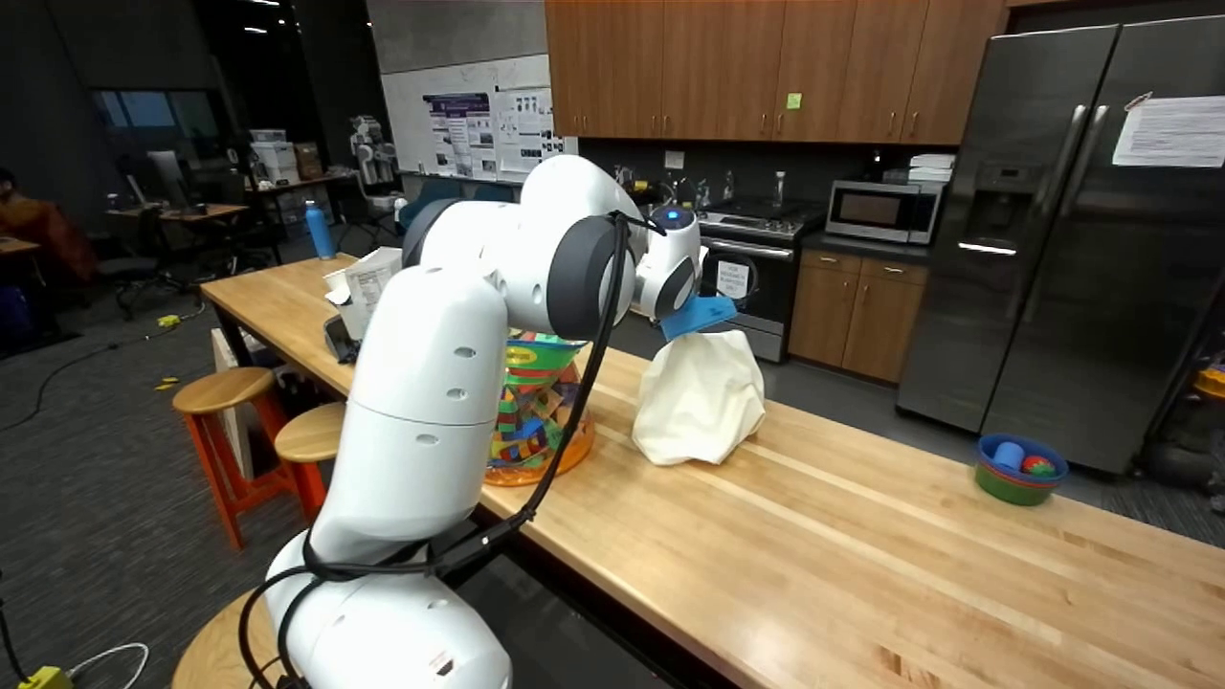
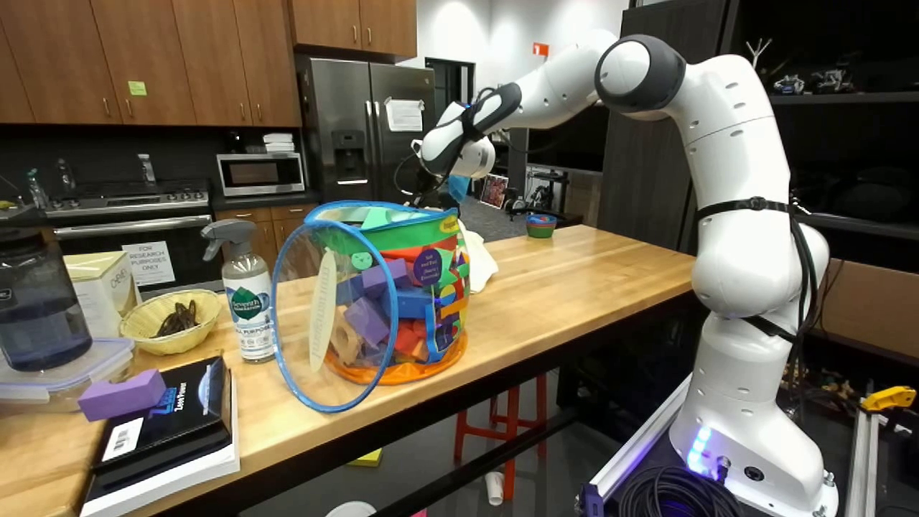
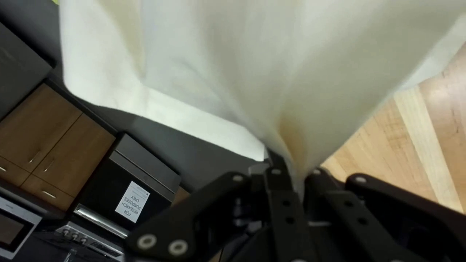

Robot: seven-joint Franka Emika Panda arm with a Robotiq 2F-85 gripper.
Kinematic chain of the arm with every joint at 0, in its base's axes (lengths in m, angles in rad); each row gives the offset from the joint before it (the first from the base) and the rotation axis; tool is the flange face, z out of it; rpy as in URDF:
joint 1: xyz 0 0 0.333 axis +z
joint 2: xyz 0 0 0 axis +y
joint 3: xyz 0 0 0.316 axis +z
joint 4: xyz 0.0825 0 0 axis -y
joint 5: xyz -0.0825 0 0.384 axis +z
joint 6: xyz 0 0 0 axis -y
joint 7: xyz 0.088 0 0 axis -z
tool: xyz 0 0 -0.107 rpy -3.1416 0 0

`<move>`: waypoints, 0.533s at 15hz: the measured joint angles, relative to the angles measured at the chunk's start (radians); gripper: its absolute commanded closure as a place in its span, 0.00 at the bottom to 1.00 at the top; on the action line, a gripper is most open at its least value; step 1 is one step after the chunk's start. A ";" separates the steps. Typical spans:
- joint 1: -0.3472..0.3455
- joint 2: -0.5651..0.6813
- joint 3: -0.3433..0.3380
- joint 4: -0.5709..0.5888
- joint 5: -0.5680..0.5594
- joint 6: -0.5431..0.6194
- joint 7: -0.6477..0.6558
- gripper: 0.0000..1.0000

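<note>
A cream cloth (image 3: 291, 72) hangs from my gripper (image 3: 297, 174), bunched into a narrow fold between the two black fingers (image 3: 277, 169), which are shut on it. In an exterior view the cloth (image 1: 701, 397) drapes over the wooden tabletop beside the mesh basket of blocks; whether its lower edge touches the wood I cannot tell. A blue flap (image 1: 699, 316) at the wrist covers the gripper there. From the opposite angle, only part of the cloth (image 2: 479, 262) shows behind the basket, and the dark gripper (image 2: 428, 192) is partly hidden by its rim.
The mesh basket (image 2: 409, 373) with colourful blocks stands close to the cloth, its round lid open. Stacked bowls (image 1: 1014, 490) sit toward the far end of the table (image 1: 861, 574). A spray bottle (image 2: 248, 309), a wicker basket (image 2: 154, 345) and a black box (image 2: 190, 409) stand past the mesh basket.
</note>
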 measured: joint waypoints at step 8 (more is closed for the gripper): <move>-0.022 -0.139 -0.012 -0.245 0.104 -0.001 0.001 0.99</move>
